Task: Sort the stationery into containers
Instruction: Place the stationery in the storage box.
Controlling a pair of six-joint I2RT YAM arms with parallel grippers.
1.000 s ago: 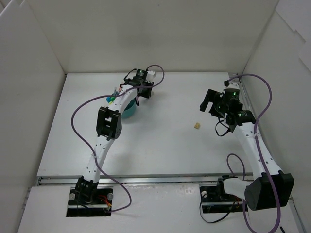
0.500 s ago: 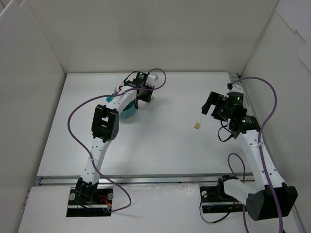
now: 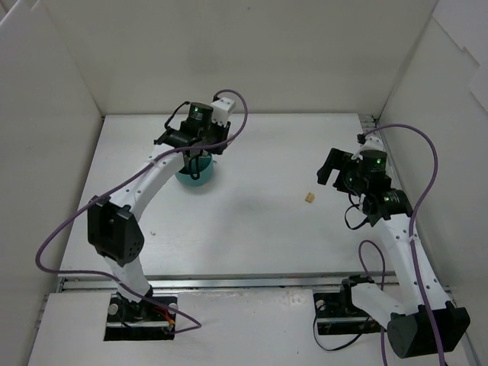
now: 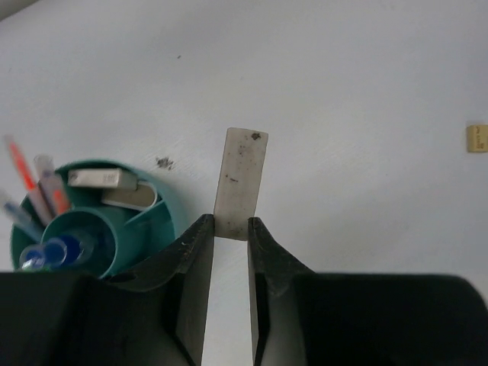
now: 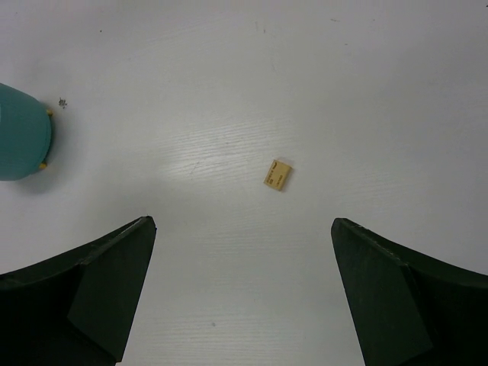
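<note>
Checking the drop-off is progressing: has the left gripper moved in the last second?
Yes. The left gripper, holding a white eraser, swung left in the top view: from right of the teal tub to overlapping it.

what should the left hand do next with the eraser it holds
Likely slide the left hand sideways until the eraser hangs over the tub, then release. The hand pinches the white eraser just outside the tub's rim, and the nearest compartment already holds other erasers.
</note>
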